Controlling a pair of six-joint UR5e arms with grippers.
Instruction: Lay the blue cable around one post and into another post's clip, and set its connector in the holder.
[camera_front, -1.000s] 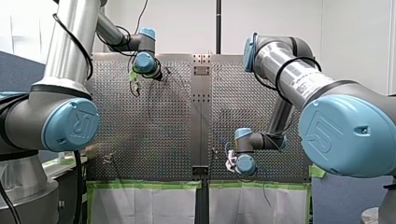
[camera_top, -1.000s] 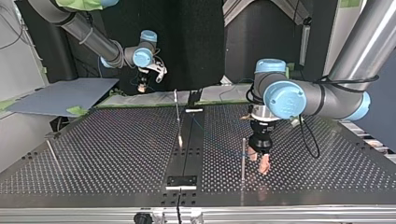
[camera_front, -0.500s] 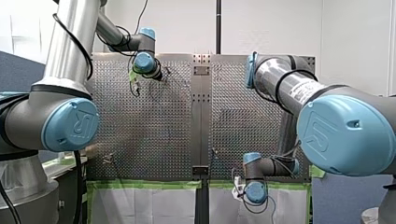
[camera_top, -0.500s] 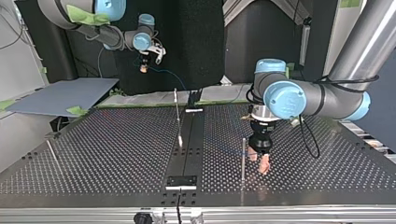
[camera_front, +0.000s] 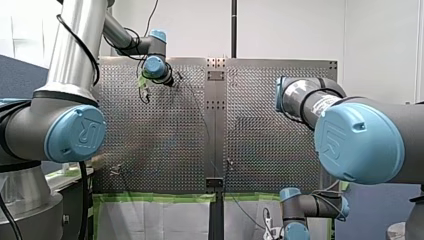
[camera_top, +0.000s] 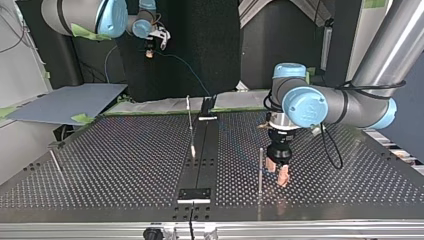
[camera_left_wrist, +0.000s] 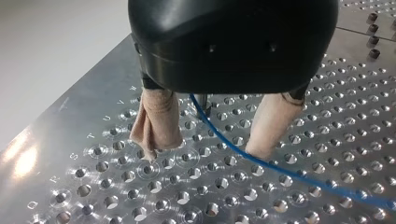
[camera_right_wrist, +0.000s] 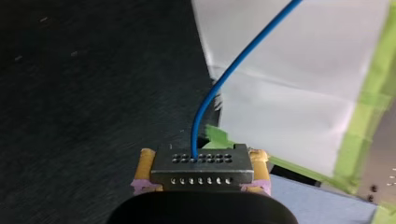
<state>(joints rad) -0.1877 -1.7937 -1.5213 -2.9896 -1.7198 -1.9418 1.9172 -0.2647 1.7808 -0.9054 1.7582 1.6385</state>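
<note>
**Two-arm cable routing on the perforated table (camera_top: 100, 165).** Places are given from the thin upright post (camera_top: 260, 169) that stands near the table edge closest to the top view's camera.

(a) Left gripper (camera_left_wrist: 206, 150). It has a black body and two beige-padded fingers (camera_left_wrist: 156, 121). The fingers are set apart and grip nothing. The gripper points down at the table just beside the post, on the side toward the top view's right. Its fingertips are at or just above the holed plate, and contact cannot be told.

(b) Blue cable (camera_left_wrist: 289, 175). It passes between the left gripper's fingers, low over the plate, and runs away from the post across the table. Whether it touches the post cannot be told. Its far stretch leaves the table and climbs through the air, well apart from the post, to the right gripper.

(c) Right gripper (camera_right_wrist: 202, 161). Its yellow pads clamp the connector (camera_right_wrist: 201, 176), a dark grey block with two rows of small holes. The cable leaves the connector's upper face. Gripper and connector hang well apart from the post, past the table's opposite edge. A white sheet (camera_right_wrist: 289, 107) edged with green tape (camera_right_wrist: 369, 116) shows behind them.
</note>
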